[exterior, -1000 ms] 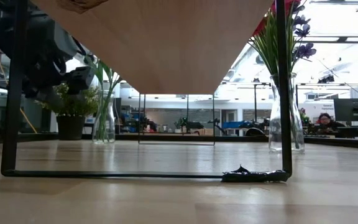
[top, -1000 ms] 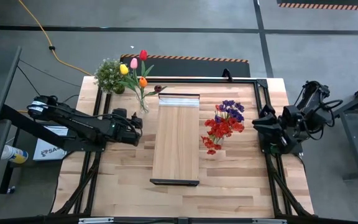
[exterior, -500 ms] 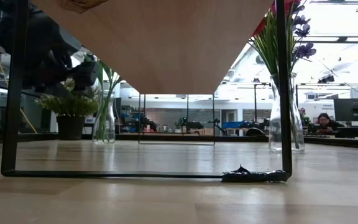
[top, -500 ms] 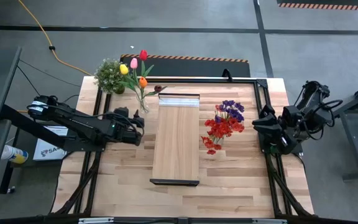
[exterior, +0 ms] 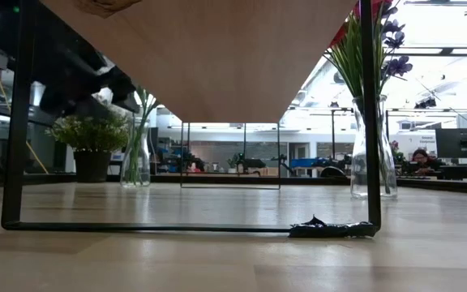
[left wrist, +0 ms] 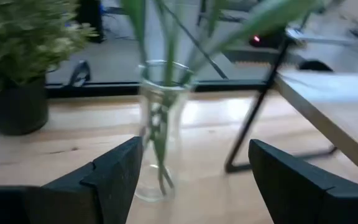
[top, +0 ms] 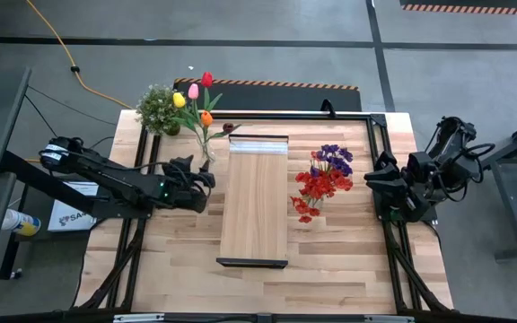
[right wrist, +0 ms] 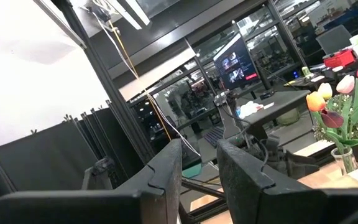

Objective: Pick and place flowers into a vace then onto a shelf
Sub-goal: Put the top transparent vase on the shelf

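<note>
Because the tulip vase (left wrist: 157, 124) had yet to go onto the shelf (top: 254, 197), the left gripper (left wrist: 191, 180) faced it with fingers spread wide, while the right gripper (right wrist: 199, 168) waited narrowly parted and empty at the table's edge.

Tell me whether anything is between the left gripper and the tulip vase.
Nothing visible. The left gripper, fingers open, faces the glass vase of tulips with only bare table between them; the potted plant stands off to one side.

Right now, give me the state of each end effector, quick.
Left end effector: open, holding nothing, facing the clear glass vase of tulips.
Right end effector: narrow gap between fingers, empty, waiting at the table's right edge.
</note>
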You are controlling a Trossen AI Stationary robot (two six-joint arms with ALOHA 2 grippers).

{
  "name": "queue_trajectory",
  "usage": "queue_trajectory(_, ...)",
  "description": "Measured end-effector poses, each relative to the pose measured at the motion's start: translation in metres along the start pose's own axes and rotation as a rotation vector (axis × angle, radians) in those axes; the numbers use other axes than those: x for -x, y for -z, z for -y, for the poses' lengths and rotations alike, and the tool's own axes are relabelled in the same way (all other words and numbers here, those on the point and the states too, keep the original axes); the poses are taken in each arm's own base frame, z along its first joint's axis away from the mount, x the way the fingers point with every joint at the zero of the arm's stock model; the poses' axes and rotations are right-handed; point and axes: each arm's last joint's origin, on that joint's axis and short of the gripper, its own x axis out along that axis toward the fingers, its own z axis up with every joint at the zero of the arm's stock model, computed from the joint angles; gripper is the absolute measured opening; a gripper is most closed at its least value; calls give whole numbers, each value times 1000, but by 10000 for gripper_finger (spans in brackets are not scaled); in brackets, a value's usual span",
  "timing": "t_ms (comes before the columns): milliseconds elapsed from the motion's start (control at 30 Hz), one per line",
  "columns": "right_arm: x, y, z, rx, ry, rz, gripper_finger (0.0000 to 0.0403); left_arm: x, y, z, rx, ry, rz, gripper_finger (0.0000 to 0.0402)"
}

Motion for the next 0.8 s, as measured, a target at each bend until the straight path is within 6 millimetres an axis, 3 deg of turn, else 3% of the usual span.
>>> queue_trajectory(300, 0, 0, 0, 8, 1, 0, 94, 7, -20, -8, -145, 27, 6, 326)
queue_trajectory(533, 0, 0, 0, 9, -1, 0, 94, 5, -20, -8, -259, 40, -35, 326)
queue_trajectory(800, 0, 0, 0, 8, -3, 0, 94, 5, -21, -5, -220, 57, -36, 326)
